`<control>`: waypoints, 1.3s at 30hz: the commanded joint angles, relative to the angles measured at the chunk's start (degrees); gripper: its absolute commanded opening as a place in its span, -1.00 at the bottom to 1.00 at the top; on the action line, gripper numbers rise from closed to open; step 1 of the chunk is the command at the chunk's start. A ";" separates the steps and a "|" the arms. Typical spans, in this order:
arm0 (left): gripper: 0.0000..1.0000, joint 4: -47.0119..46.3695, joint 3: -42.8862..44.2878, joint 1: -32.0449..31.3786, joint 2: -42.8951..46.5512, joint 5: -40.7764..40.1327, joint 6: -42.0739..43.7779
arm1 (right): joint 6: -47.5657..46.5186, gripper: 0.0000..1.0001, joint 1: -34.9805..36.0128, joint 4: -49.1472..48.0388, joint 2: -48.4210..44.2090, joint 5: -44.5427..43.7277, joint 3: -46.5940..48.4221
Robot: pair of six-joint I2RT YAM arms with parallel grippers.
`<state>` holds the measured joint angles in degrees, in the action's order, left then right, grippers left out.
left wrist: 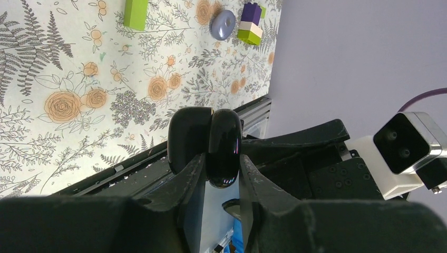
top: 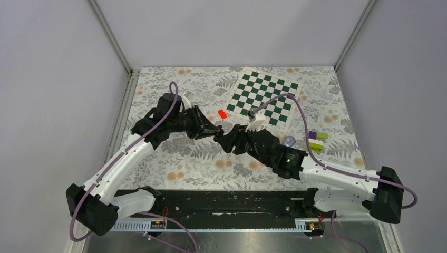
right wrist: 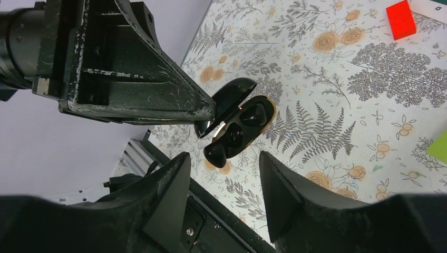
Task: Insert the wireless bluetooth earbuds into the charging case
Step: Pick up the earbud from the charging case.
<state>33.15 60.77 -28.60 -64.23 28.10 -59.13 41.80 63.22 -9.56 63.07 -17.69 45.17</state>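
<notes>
My left gripper (left wrist: 222,161) is shut on the glossy black charging case (left wrist: 224,145) and holds it above the floral mat. In the right wrist view the case (right wrist: 262,122) is open, with its lid (right wrist: 232,92) against the left finger. Two glossy black earbuds lie in it, one in the upper socket (right wrist: 253,113) and one at the lower end (right wrist: 217,153), which sticks out a little. My right gripper (right wrist: 223,156) is open and empty, its fingertips just short of the case's lower end. In the top view both grippers, left (top: 217,132) and right (top: 231,141), meet at mid-table.
A red block (top: 222,113) lies by the checkerboard (top: 263,97). At the right are a lime-green block (top: 316,146), a purple, white and lime stack (top: 316,136) and a lilac disc (top: 289,140). A black rail (top: 226,203) runs along the near edge.
</notes>
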 commanded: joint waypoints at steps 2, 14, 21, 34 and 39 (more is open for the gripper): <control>-1.00 -1.48 1.49 0.43 1.20 1.47 0.25 | -1.21 0.03 0.44 -1.78 1.94 1.72 3.75; -1.00 -1.49 1.10 0.80 1.21 1.97 0.58 | -1.60 -0.21 0.49 -2.43 3.28 1.37 4.42; -1.00 -1.50 1.08 0.83 1.08 2.22 0.60 | -2.07 -0.32 0.53 -2.39 2.29 0.99 4.01; -1.00 0.17 2.12 1.10 0.12 2.32 2.53 | -4.90 -0.82 0.51 -1.41 -0.55 1.82 3.00; -1.00 2.35 3.72 1.59 -1.13 4.64 5.06 | -8.48 -0.97 0.42 1.38 -4.14 3.41 2.83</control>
<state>34.48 61.63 -27.88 -64.71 30.00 -57.19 37.36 63.33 -8.21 63.24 -15.25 47.05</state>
